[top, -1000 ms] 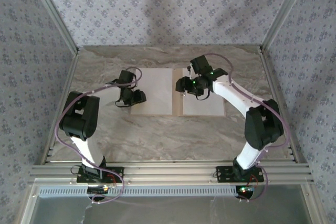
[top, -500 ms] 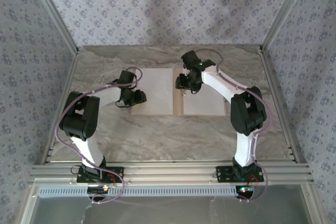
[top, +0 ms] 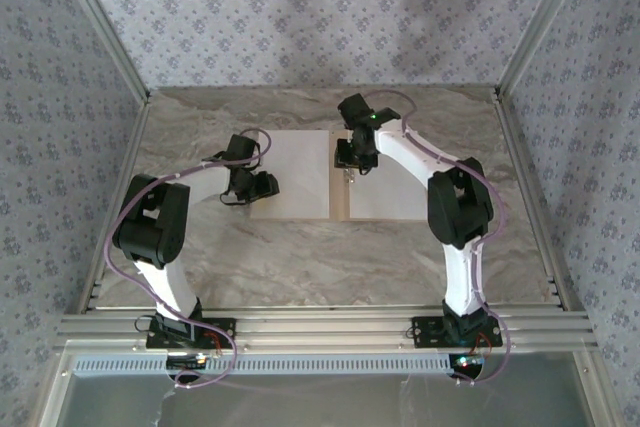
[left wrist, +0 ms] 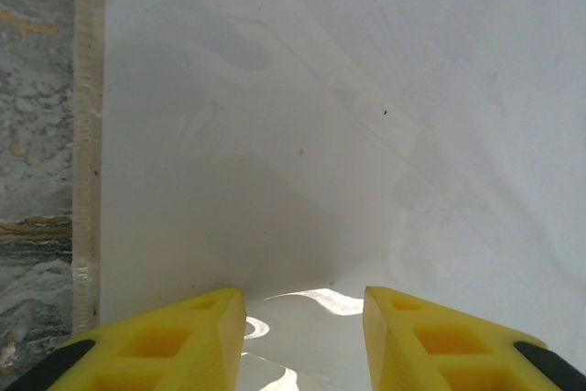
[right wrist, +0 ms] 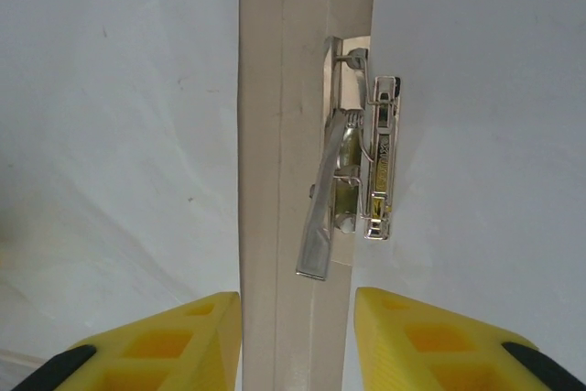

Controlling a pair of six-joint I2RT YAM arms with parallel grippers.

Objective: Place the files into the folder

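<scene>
1. The table (top: 300, 267) carries the folder (top: 338, 202), which lies open and flat between the two arms.
2. One white sheet rests on each cover: the left file (top: 300, 172) and the right file (top: 385, 197). The tan spine stays bare between them.
3. The left gripper (top: 262, 185) is positioned at the outer edge of the left file. Its yellow fingers (left wrist: 183, 341) stand spread, with only the sheet's surface in the gap. Whether the tips touch the paper cannot be told.
4. Farther out, the right gripper (top: 352, 159) hangs over the spine. Its fingers are spread, one on each side of the spine, with nothing pinched.
5. Just beyond those fingertips, the metal clip (right wrist: 357, 180) sits at the inner edge of the right file. Its lever angles across the spine.
</scene>
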